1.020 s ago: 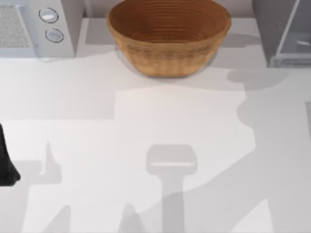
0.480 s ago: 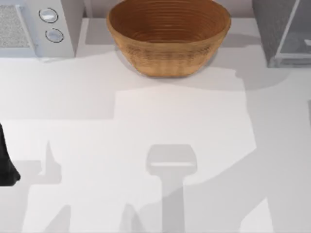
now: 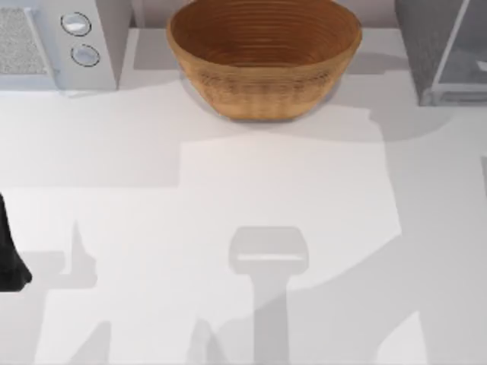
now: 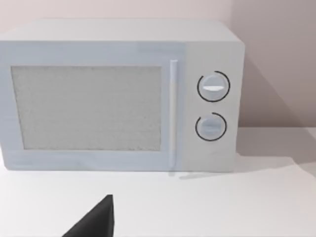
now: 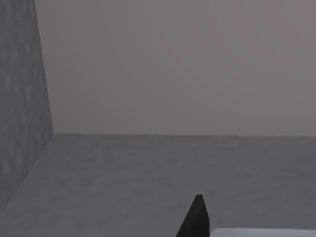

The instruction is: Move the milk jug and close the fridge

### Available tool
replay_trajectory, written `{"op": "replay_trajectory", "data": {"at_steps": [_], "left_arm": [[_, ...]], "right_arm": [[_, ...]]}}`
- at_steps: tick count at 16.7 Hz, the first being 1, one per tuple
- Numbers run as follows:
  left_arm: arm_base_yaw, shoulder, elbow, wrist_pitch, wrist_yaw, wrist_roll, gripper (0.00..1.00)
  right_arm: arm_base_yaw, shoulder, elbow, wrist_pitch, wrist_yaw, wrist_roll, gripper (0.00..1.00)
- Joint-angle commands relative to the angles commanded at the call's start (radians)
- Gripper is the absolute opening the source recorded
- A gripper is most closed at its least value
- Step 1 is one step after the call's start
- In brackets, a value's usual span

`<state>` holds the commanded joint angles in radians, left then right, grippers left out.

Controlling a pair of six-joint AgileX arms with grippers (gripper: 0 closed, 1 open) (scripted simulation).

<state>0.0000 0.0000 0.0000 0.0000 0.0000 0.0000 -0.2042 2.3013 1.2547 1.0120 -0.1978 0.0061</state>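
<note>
Your wicker basket (image 3: pixel 264 57) sits at the middle of the counter's (image 3: pixel 228 190) far edge. At the far left corner stands the microwave (image 3: pixel 57 42), its two round knobs and mesh door panel facing your left wrist camera (image 4: pixel 121 96). At the far right corner stands the fridge (image 3: pixel 437 46), a grey speckled cabinet with its pale glassy door (image 3: pixel 464 65) running along its right side; you cannot tell from above whether that door is shut.

Your left arm (image 3: pixel 9 251) is parked at the counter's left edge, and one dark fingertip (image 4: pixel 96 219) of its pincer points toward the microwave; whether that pincer is released or clenched, you cannot tell. Your right wrist camera looks onto a grey speckled wall (image 5: pixel 22 98) and a flat grey surface, with one dark fingertip (image 5: pixel 195 217) of the right pincer; its state cannot be told either
</note>
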Motion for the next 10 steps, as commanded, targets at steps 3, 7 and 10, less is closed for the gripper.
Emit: {"op": "replay_trajectory", "data": {"at_steps": [3, 7, 10], "left_arm": [[0.000, 0.000, 0.000, 0.000, 0.000, 0.000, 1.00], [0.000, 0.000, 0.000, 0.000, 0.000, 0.000, 1.00], [0.000, 0.000, 0.000, 0.000, 0.000, 0.000, 1.00]], "right_arm": [[0.000, 0.000, 0.000, 0.000, 0.000, 0.000, 0.53], [0.000, 0.000, 0.000, 0.000, 0.000, 0.000, 0.83], [0.000, 0.000, 0.000, 0.000, 0.000, 0.000, 1.00]]}}
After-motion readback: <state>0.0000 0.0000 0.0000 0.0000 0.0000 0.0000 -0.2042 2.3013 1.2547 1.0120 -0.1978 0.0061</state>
